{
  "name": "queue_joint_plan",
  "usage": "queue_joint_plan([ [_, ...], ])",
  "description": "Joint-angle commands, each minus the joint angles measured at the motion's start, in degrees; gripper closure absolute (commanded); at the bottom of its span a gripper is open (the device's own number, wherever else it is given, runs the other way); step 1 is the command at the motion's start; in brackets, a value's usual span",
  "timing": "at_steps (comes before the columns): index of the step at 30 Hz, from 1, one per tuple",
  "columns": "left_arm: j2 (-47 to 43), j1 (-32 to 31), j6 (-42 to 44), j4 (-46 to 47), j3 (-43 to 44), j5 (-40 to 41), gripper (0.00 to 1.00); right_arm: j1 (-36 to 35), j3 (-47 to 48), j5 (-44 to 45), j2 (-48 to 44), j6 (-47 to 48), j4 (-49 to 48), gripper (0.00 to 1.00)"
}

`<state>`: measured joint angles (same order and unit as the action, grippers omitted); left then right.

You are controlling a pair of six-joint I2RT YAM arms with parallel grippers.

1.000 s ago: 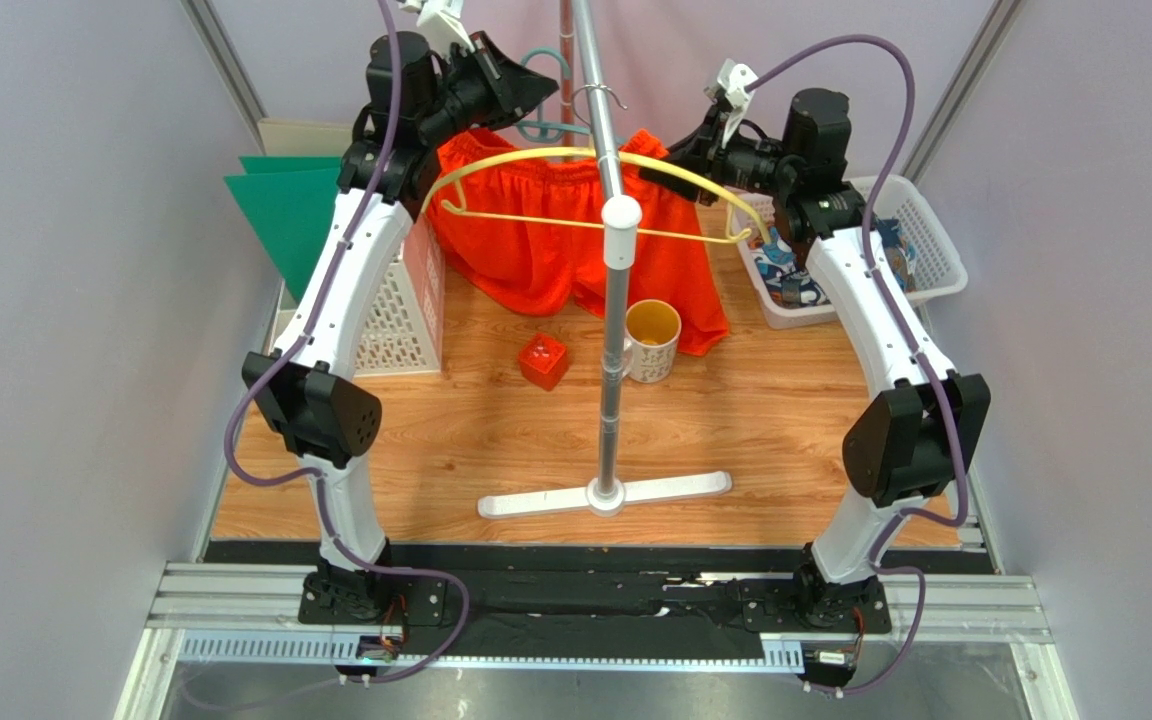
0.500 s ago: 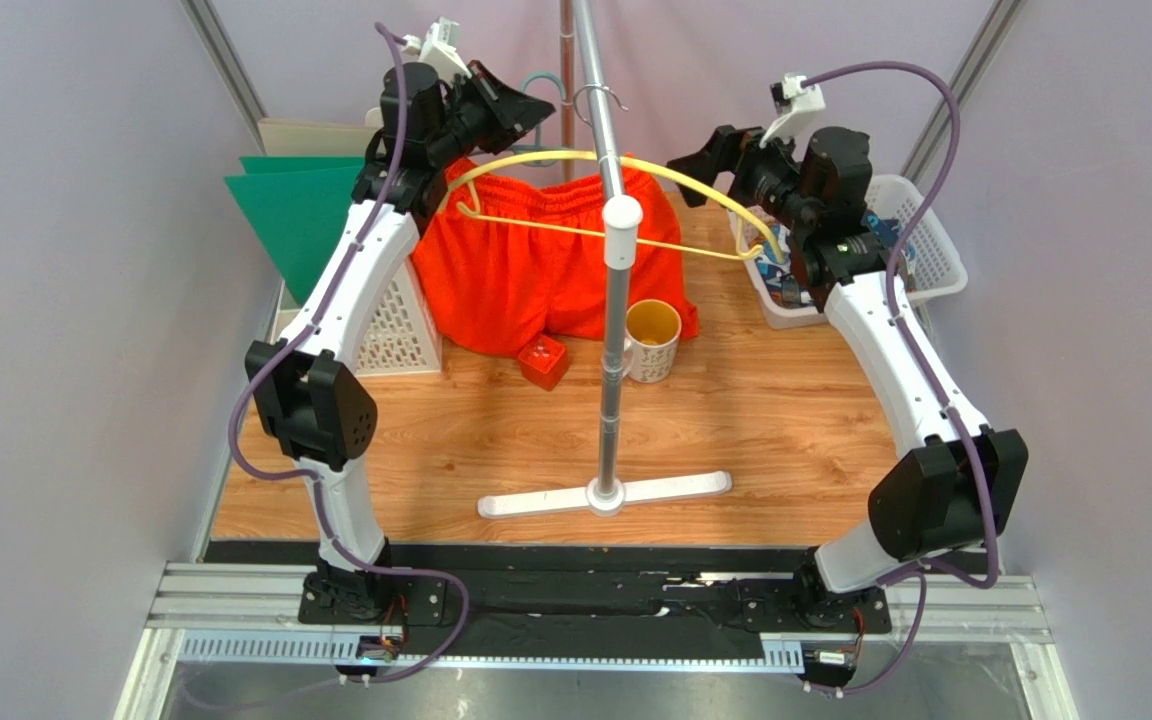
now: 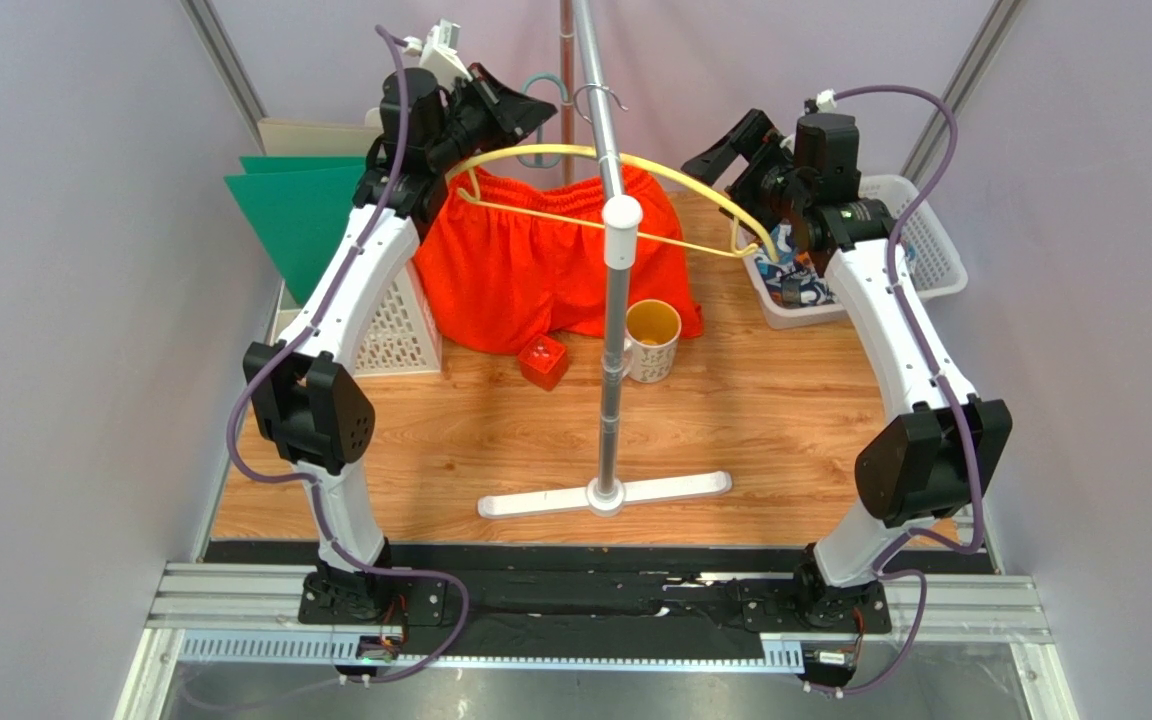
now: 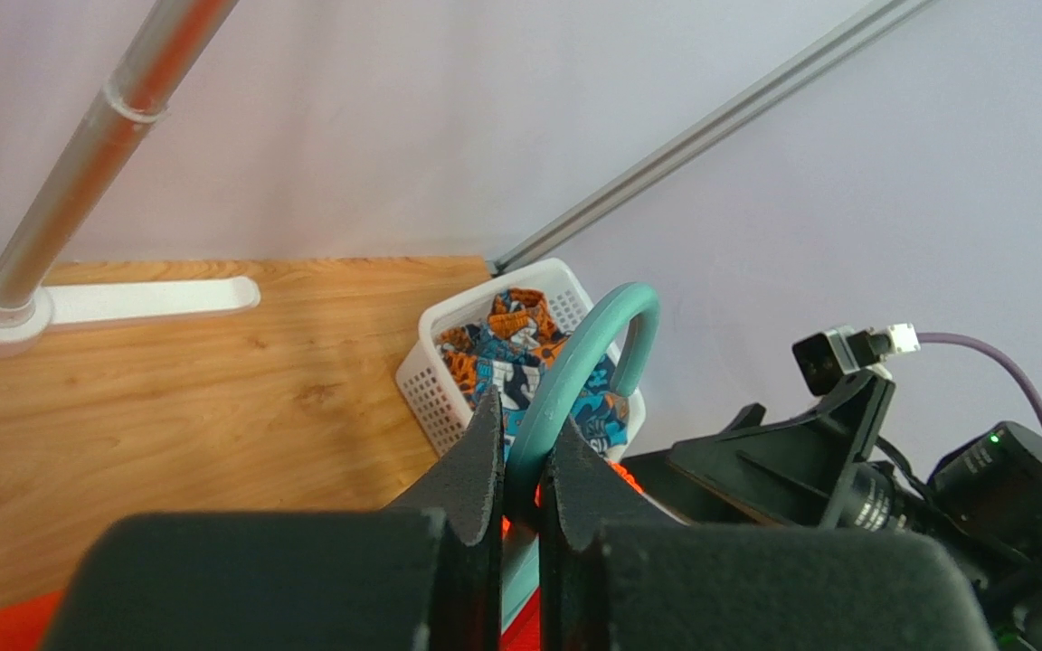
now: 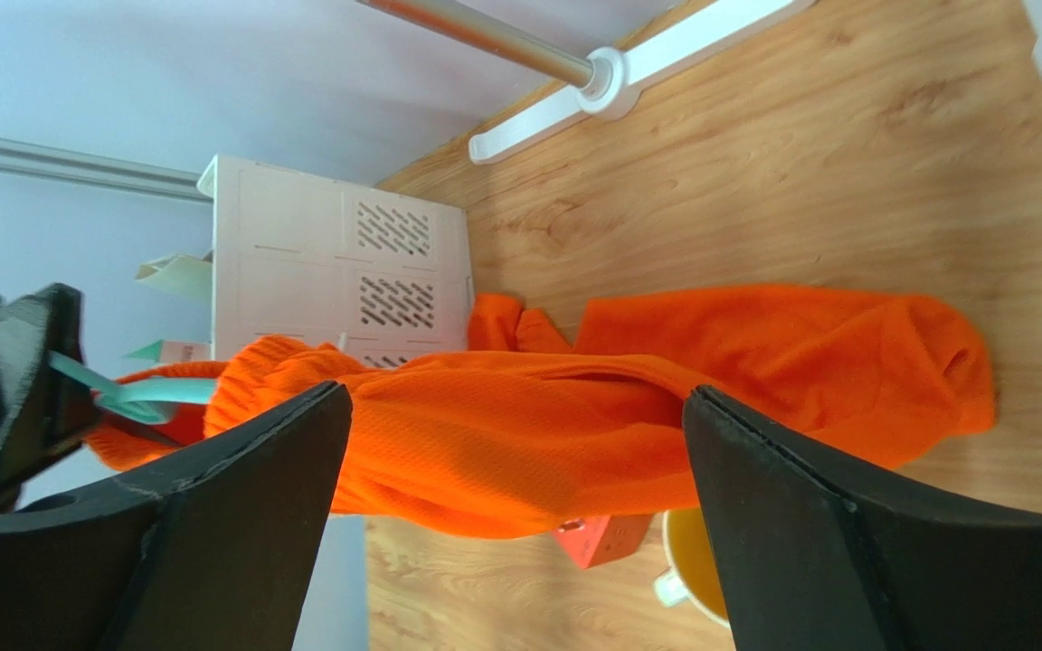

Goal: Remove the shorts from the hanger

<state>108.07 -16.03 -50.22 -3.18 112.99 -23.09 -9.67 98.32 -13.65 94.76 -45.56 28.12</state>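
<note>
Left of the rack pole (image 3: 609,420), the left pincer (image 4: 520,468) is clamped on a teal hanger (image 4: 604,339). Right of it, the right pincer (image 5: 516,396) gapes wide, facing the orange shorts (image 5: 703,366).

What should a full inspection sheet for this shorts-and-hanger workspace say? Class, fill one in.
Surface: wooden table, with the rack base standing on it.
Job's things: orange shorts hang behind the yellow hanger, with one end at the teal hanger. The printed shorts lie in the white basket.
Clutter: red cube, mug, white crate, green sheets.
End effectors: left end effector is shut on the teal hanger. Right end effector is open, facing the orange shorts.
Cables: purple cables loop along both arms.
Surroundings: plain walls.
</note>
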Motion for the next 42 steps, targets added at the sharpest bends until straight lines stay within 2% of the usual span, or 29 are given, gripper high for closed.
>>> queue_joint_plan([
  [1, -4.19, 0.12, 1.62, 3.71, -0.49, 1.38, 1.00, -0.78, 3.11, -1.47, -1.85, -6.12, -1.02, 0.00],
  [4, -3.75, 0.04, -0.76, 5.72, -1.02, 0.42, 1.00, -1.14, 1.87, -5.23, -1.16, -6.21, -4.73, 0.03],
  [5, -3.57, 0.04, -1.02, 5.73, -0.67, 0.24, 1.00, -1.05, 2.39, -8.03, 0.50, -6.21, -5.00, 0.07],
  [6, -3.31, 0.04, -1.11, 5.38, -0.14, 0.33, 1.00, -1.49, 3.97, -9.10, 1.30, -6.12, -4.57, 0.16],
  [9, -1.64, 0.04, 0.73, 3.45, 2.40, 0.06, 1.00, -2.80, 6.26, -10.08, 3.58, -4.98, -2.98, 0.23],
  [15, 2.04, 0.04, 0.21, 8.10, 3.81, -0.64, 1.00, -4.22, 12.22, -11.31, 7.36, -0.94, -4.04, 0.26],
  [20, 6.88, 0.04, 1.79, 6.61, 13.13, -2.31, 1.00, -4.30, 19.00, -13.85, 10.88, 1.88, -3.25, 0.29],
  [24, 8.73, 0.12, -0.32, 10.64, 13.57, -0.91, 1.00, -4.30, 21.12, -14.57, 12.46, 1.88, -2.63, 0.31],
  [30, 10.05, -0.58, 1.70, 14.42, 13.75, 0.94, 1.00, -4.22, 25.07, -10.44, 14.40, 1.88, 2.10, 0.38],
  [39, 12.69, -2.34, 1.87, 18.12, 16.03, 1.47, 1.00, -5.27, 22.09, -8.85, 15.10, -1.63, -0.78, 0.38],
  [42, 12.78, -2.78, 2.14, 18.21, 15.95, 1.21, 1.00, -5.27, 22.35, -7.97, 16.33, -3.39, -1.75, 0.43],
])
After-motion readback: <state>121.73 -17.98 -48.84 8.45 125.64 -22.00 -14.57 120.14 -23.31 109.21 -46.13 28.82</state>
